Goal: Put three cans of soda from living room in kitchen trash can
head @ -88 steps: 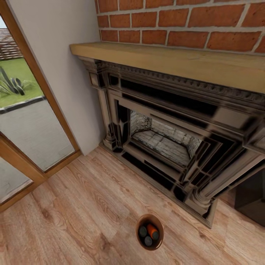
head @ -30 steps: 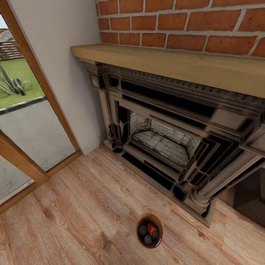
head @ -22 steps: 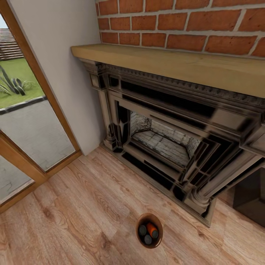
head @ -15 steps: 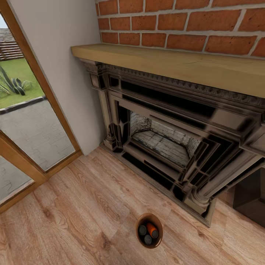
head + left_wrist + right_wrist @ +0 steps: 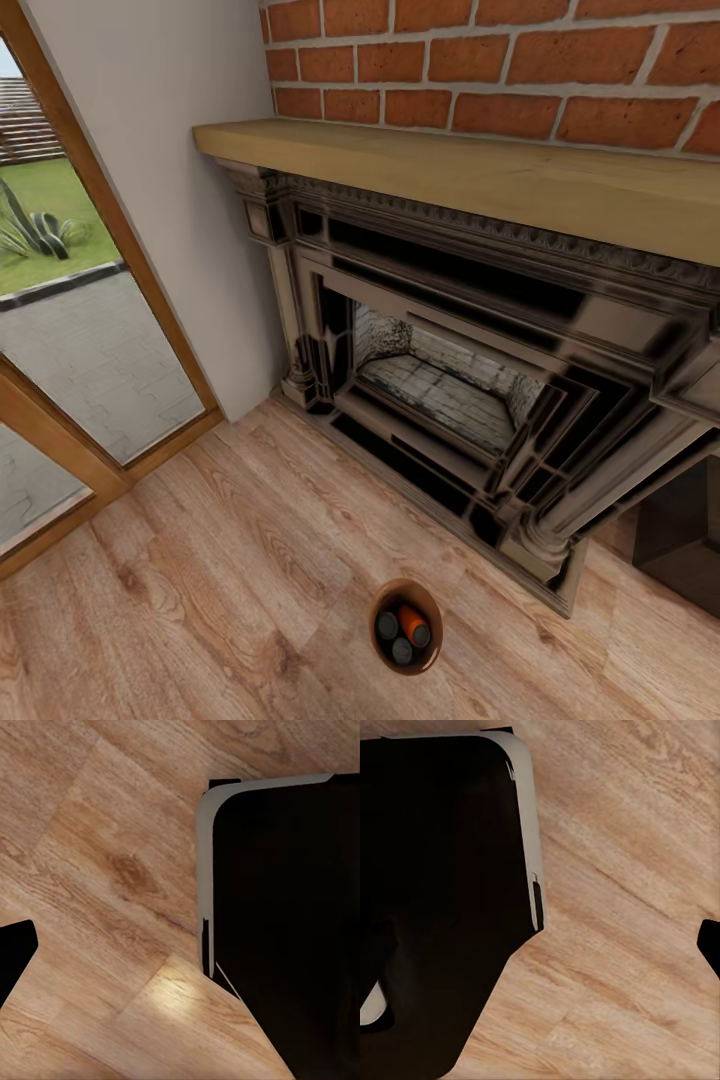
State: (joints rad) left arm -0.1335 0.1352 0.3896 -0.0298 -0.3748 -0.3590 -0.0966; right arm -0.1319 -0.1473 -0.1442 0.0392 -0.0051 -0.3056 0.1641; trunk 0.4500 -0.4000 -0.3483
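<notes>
The copper-brown tash can (image 5: 381, 652) stands on the plank floor in front of the dark fireplace, low in the head view. All three cans of soda are inside it. One can (image 5: 410, 620) leans and shows its orange side. The other two show only their grey tops (image 5: 387, 626) (image 5: 402, 651). A dark fingertip (image 5: 13, 956) juts in at the edge of the left wrist view. Another dark fingertip (image 5: 711, 945) shows at the edge of the right wrist view. Both wrist cameras look down at the floor beside my black base (image 5: 285, 907) (image 5: 442, 870).
The ornate dark fireplace (image 5: 470, 380) with a wooden mantel (image 5: 470, 180) and brick wall above spans the right. A wood-framed glass door (image 5: 70, 330) is at the left. A dark box (image 5: 685, 530) sits at the far right. Plank floor (image 5: 200, 600) spreads around the bin.
Between the oldest frame and one second ago the whole picture shifted slightly as the camera moved. Since then the bin and the cans have stayed put.
</notes>
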